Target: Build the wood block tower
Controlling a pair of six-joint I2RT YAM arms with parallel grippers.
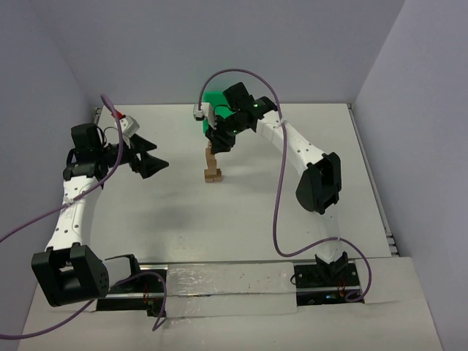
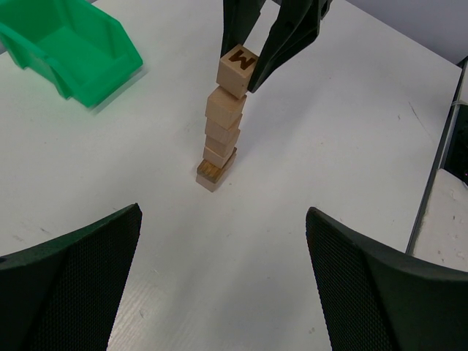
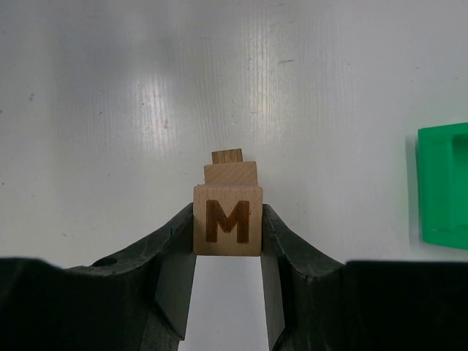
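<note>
right gripper [image 3: 227,232] | clamped on M-stamped wooden cube [image 2: 236,69] | over narrow tan tower [image 2: 219,139]

White table [image 1: 241,227] with the tower [image 1: 213,167] near its middle, green bin [image 1: 213,99] toward the far edge

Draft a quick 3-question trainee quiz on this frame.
1. True or false: the left gripper is shut on a block.
2. Which letter shows on the block held in the right gripper? A) K B) M C) S
3. Fill in: that block is held at the ___ of the tower.
Key: 1 false; 2 B; 3 top.
</note>
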